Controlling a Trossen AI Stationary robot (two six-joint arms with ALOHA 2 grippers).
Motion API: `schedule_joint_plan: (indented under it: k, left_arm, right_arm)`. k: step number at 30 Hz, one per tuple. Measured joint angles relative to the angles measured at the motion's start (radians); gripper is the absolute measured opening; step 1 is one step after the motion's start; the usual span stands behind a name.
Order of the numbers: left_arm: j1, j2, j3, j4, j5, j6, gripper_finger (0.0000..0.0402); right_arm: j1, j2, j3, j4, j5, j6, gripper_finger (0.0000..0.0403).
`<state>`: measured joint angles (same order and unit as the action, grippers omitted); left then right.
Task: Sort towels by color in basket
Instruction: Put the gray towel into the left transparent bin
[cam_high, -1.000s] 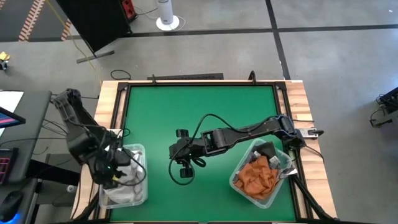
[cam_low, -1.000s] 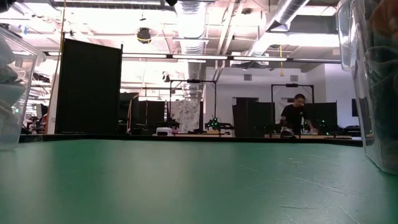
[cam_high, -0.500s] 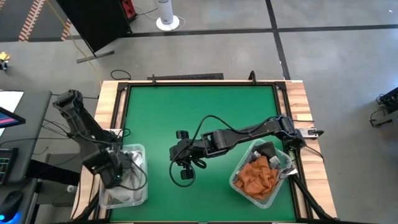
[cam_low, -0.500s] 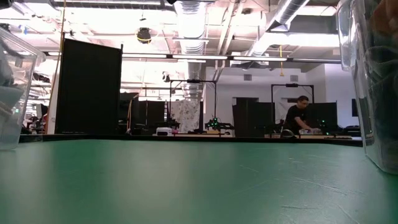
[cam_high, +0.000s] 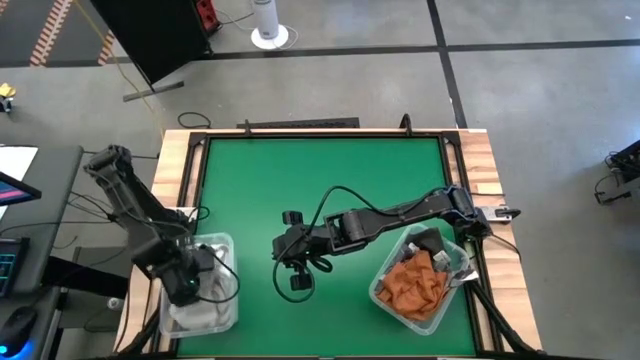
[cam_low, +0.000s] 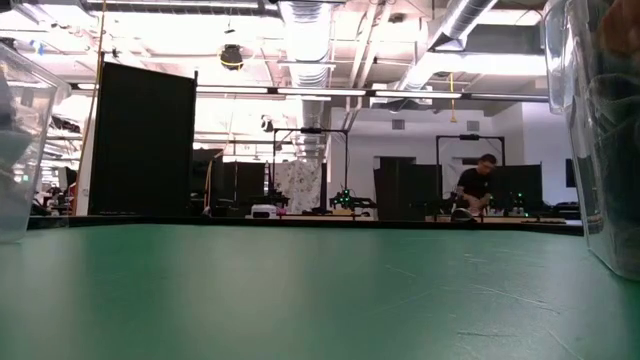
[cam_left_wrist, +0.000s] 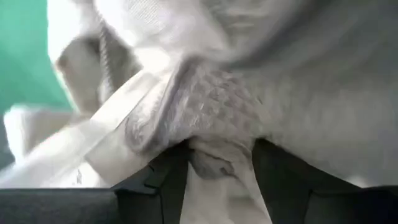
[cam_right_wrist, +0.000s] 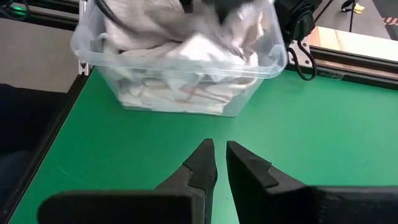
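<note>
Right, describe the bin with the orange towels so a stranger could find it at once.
Start from the green table in the high view and go to its near right corner, beside the right arm's base. There a clear plastic bin sits at an angle, holding rust orange towels and a dark grey towel; the other clear bin, near left, holds pale cloth only.

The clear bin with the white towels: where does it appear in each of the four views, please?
High view: clear bin at lower left, under the left gripper.
Low view: only its clear wall at the left edge.
Left wrist view: bin not seen; white towels fill the picture, beneath the part-open fingers.
Right wrist view: at the top centre, beyond the right gripper.
Shared landmark: the green table.
</note>
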<state>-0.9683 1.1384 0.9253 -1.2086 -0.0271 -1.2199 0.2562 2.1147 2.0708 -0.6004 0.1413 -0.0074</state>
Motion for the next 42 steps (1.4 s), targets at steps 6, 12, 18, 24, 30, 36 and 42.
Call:
schedule_joint_plan:
  k: [6,12,18,24,30,36,42]
  left_arm:
    - [-0.002,0.019,0.193,-0.101,-0.079,0.130,0.0160]
    - [-0.048,0.071,0.212,0.020,-0.117,0.431,0.0147]
    - [-0.063,0.234,0.138,0.111,-0.136,0.507,0.0145]
    - [-0.050,0.342,0.059,0.117,-0.106,0.475,0.0138]
    - [-0.047,0.275,0.065,0.136,-0.070,0.491,0.0108]
    - [-0.035,0.127,0.123,0.098,-0.047,0.394,0.0086]
    - [-0.035,0.080,0.037,0.113,-0.091,0.270,0.0071]
  right_arm:
    - [-0.003,0.000,0.000,0.003,0.000,0.000,0.0072]
    - [-0.001,0.000,0.000,-0.003,0.000,0.000,0.0072]
    - [-0.001,0.000,0.000,-0.012,-0.001,0.000,0.0072]
    - [0.005,0.000,0.000,-0.012,-0.001,0.008,0.0072]
    - [0.013,0.000,0.000,-0.010,-0.002,0.008,0.0072]
    - [0.011,0.000,0.000,-0.009,-0.001,0.007,0.0072]
    - [0.013,0.000,0.000,-0.009,-0.001,0.003,0.0072]
